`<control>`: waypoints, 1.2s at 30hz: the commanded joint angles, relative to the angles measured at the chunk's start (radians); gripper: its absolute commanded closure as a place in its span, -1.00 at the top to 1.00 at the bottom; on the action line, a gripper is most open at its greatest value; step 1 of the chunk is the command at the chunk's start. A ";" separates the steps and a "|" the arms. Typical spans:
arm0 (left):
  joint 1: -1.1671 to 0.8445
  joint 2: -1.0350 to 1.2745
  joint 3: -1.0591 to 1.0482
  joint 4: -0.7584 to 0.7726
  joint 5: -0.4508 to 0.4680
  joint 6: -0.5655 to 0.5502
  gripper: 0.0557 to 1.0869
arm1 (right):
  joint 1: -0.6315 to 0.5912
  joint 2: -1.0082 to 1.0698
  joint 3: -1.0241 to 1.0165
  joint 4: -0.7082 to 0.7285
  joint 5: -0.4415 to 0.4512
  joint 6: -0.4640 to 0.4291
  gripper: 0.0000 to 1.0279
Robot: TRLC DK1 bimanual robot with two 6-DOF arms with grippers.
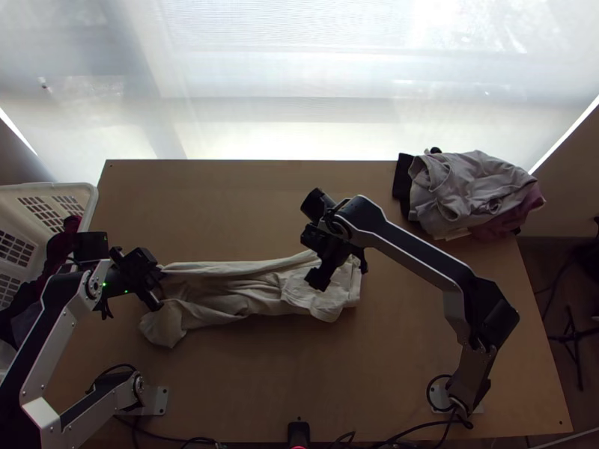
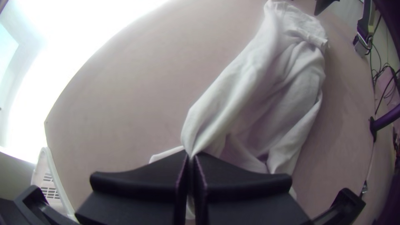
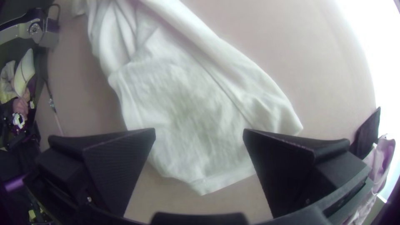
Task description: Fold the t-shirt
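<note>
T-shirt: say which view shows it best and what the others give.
The top view: it shows the t-shirt end to end, bunched into a long strip, though the right gripper overhangs one end. The left wrist view shows it pinched in the left gripper; the right wrist view, its flatter end below open fingers.

From my remote station, I saw daylight glow through a sheer white blind (image 1: 299,82) at twelve o'clock, past the wooden worktop (image 1: 217,194); brown floor (image 1: 545,262) lay toward four.
</note>
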State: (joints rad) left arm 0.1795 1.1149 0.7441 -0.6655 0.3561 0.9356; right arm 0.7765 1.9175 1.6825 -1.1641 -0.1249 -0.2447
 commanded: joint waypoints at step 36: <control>0.067 -0.081 -0.014 -0.068 0.001 0.071 -0.93 | -0.082 -0.006 -0.190 0.288 0.166 -0.088 0.78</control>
State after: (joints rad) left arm 0.2592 1.0363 0.7296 -0.7319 0.3561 1.0107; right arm 0.6758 1.9350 1.5043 -0.8761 0.0345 -0.3424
